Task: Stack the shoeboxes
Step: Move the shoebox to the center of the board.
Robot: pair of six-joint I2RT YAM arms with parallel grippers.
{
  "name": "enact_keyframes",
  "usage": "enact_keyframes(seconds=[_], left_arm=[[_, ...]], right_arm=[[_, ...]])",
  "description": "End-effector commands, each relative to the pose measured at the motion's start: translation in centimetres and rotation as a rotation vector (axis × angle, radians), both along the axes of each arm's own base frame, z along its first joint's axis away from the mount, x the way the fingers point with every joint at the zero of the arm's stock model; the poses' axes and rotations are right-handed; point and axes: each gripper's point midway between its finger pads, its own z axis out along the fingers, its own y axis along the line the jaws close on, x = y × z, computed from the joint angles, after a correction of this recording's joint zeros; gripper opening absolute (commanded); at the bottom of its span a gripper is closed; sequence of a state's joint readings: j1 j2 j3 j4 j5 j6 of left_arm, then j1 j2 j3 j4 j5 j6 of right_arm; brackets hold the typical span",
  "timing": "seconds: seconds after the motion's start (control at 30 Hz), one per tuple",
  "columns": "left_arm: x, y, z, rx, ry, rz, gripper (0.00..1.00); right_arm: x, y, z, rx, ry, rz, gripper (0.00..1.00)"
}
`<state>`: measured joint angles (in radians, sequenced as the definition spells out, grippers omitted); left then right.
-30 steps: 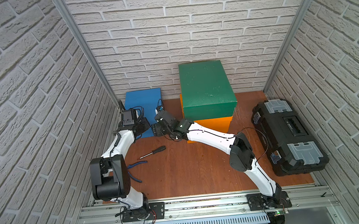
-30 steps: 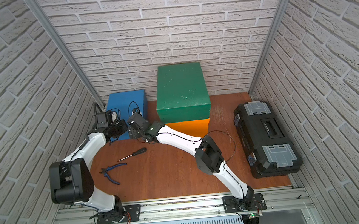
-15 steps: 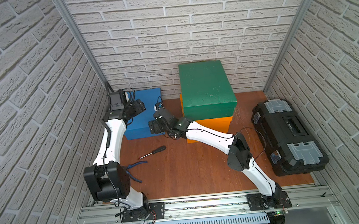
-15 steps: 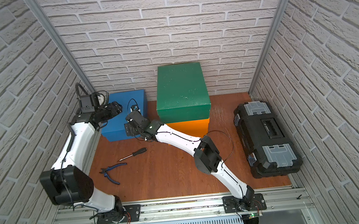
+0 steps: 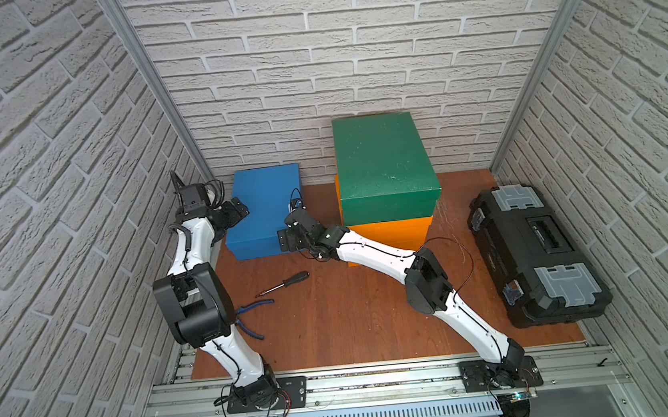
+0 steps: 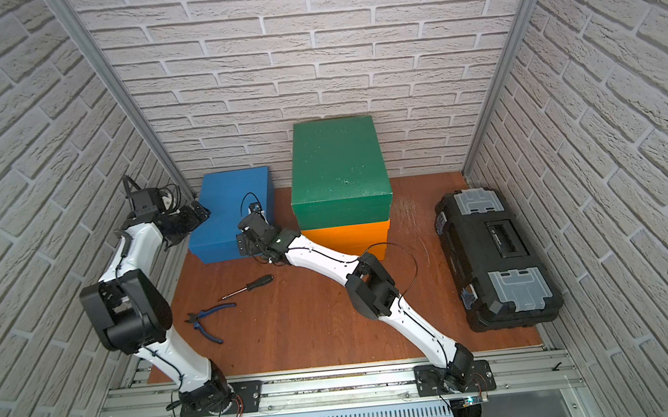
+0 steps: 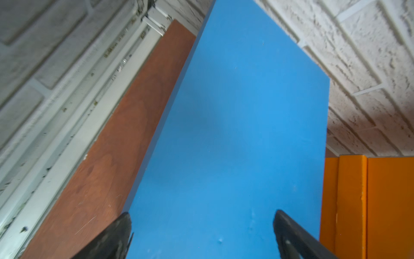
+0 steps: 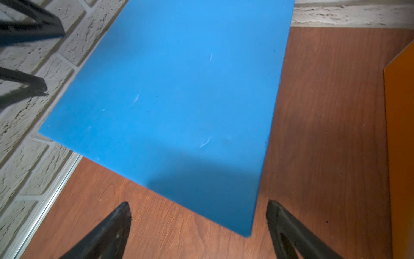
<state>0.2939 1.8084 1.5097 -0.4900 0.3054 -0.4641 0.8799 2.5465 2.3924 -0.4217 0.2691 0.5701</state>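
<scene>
Findings, both top views. Centre of frame: the upper shoebox point(image 5: 382, 163) sits on the lower shoebox point(image 5: 389, 233), the pile standing at the back wall. Left of the pile and apart from it, the single shoebox point(image 5: 263, 208) lies on the table point(image 5: 355, 320). My left gripper point(image 5: 236, 212) is at that box's left edge, and my right gripper point(image 5: 291, 232) is at its lower right corner. The toolbox point(image 5: 537, 252) is at frame right. The screwdriver point(image 5: 285, 283) lies below the single shoebox, with the pliers point(image 5: 251, 317) to its lower left.
</scene>
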Motion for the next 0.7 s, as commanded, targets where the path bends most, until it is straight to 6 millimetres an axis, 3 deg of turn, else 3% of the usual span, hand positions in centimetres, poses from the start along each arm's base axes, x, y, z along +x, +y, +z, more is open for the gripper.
enact_keyframes(seconds=[0.0,0.3,0.57,0.67], left_arm=[[1.7,0.3,0.4,0.024,-0.044,-0.052,0.98],[1.9,1.2,-2.0,0.067,-0.001,-0.043,0.98],[1.5,3.0,2.2,0.193,-0.044,-0.016,0.98],[1.3,3.2,1.7,0.205,-0.029,-0.016,0.98]], right_arm=[[1.3,0.2,2.7,0.096,-0.043,-0.042,0.95],[2.0,0.4,1.6,0.153,-0.001,-0.051,0.95],[2.0,0.2,0.8,0.144,0.016,-0.056,0.95],[2.0,0.3,0.7,0.151,0.021,-0.056,0.95]])
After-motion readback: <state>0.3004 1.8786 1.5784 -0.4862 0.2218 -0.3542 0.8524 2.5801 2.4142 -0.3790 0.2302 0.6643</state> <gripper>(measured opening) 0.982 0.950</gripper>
